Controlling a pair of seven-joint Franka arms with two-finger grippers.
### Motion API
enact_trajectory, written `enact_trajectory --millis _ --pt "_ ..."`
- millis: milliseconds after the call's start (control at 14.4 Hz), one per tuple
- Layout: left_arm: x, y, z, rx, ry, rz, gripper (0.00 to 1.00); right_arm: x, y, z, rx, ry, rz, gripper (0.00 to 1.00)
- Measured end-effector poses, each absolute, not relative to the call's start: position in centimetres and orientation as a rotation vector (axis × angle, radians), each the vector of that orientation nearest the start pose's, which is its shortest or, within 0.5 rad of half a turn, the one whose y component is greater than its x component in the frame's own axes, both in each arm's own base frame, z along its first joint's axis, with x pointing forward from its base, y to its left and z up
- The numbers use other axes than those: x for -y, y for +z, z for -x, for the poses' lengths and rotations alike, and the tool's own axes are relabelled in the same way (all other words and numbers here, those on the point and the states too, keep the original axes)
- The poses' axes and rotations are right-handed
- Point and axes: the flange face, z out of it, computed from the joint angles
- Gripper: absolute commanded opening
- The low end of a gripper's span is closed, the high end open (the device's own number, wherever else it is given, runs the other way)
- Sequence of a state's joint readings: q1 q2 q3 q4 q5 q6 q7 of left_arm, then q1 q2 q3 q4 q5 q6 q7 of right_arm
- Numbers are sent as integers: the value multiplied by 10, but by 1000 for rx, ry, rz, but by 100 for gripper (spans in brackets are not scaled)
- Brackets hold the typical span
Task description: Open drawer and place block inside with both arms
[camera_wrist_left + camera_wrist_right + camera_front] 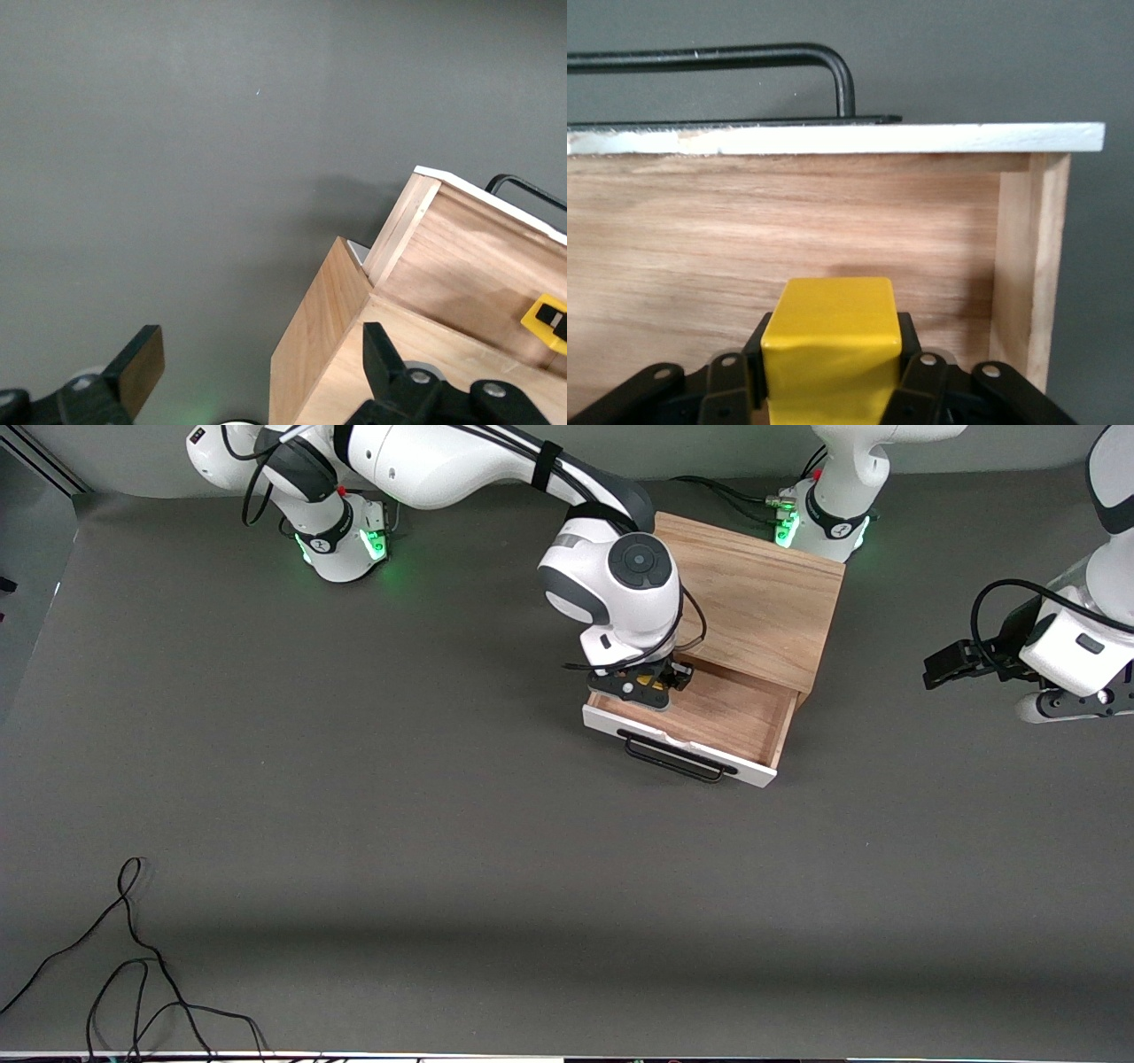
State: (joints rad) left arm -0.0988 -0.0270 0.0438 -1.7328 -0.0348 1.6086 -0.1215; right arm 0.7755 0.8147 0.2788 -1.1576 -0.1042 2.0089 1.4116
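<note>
Block (830, 350) sits clamped in the right gripper (645, 684), directly above the open drawer (709, 722) floor; release means straight down. Left gripper (257, 376) waits, fingers apart, beside the box (766, 598).

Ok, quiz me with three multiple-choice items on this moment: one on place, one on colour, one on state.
1. Where is the right gripper?
A. over the open drawer
B. over bare table
C. on top of the box

2. What colour is the block?
A. red
B. yellow
C. blue

3. How is the left gripper?
A. shut on the block
B. shut on the handle
C. open, holding nothing

Key: 1 A, the front view shows it above the drawer's wooden floor. 2 B, the right wrist view shows a yellow cube between the fingers. 3 C, the left wrist view shows its fingers spread with nothing between them, beside the box.
</note>
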Motion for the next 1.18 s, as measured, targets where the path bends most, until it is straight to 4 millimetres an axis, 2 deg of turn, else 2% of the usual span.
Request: enact_trajectory --millis 139,209,278,348,626,904,1043,1182 --pt "27 567 -543 79 151 3167 100 -630 322 -433 -604 112 2991 26" --pt "26 567 -543 71 145 3168 100 -631 319 -431 -600 112 2997 31" --pt "26 567 -543 64 139 3169 100 -632 316 -429 -597 114 3001 56" --pt "27 567 -544 57 137 3169 100 -633 313 -428 -595 116 3005 99" --pt "32 569 -544 14 124 3170 100 -635 311 -427 -583 98 3013 100" --pt "32 567 -549 4 104 3171 100 -637 323 -431 -583 80 2993 100" --pt "38 566 -551 -13 105 3170 100 -637 333 -433 -583 72 2990 100" --pt "40 565 -552 -21 109 3169 100 -632 356 -437 -593 56 2999 100"
